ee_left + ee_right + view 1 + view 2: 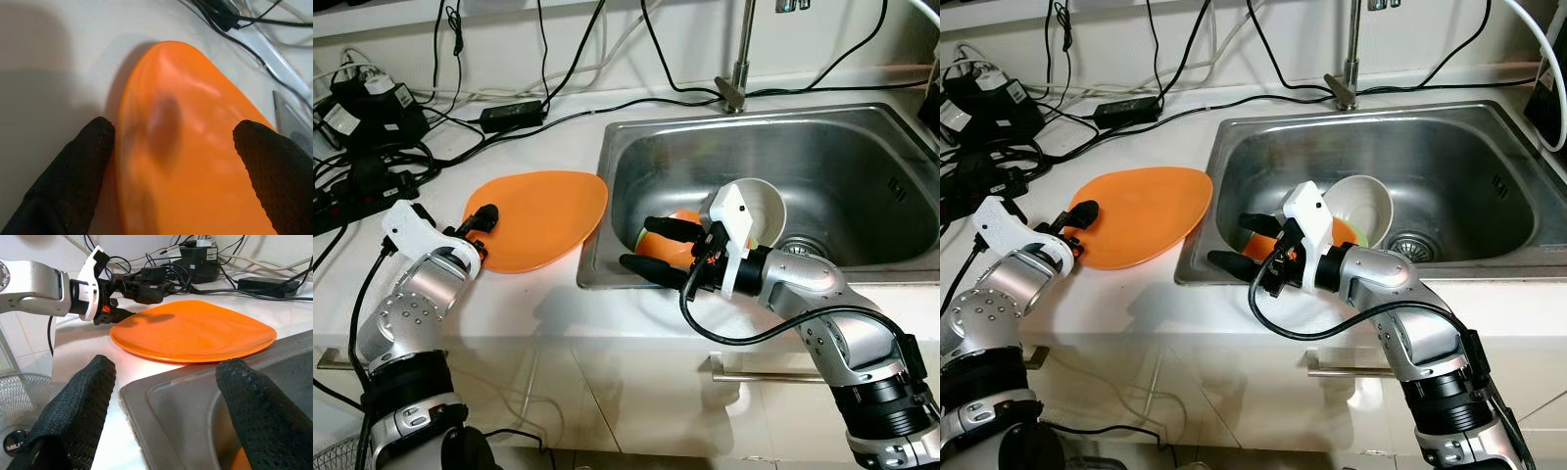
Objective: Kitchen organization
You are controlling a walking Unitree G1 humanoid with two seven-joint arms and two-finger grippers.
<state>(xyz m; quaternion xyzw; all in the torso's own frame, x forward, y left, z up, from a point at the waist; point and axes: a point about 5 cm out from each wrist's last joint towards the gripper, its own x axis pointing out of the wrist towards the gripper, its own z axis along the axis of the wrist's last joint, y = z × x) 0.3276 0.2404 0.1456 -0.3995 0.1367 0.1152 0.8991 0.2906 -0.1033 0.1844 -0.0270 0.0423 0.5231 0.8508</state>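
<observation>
My left claw (481, 233) spread around flat orange plastic plate (538, 219) rim; should close squarely before lifting. Right claw (651, 248) spread at steel sink (862, 147) edge.

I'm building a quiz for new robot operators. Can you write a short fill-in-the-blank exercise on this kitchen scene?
1. The orange plate lies on the counter, to the ____ of the sink from the robot's side.
2. The white bowl sits inside the ____.
3. The left tool has its fingers on either side of the plate's ____.
4. The right tool hovers with its fingers ____.

Missing words: left; sink; rim; open
</observation>
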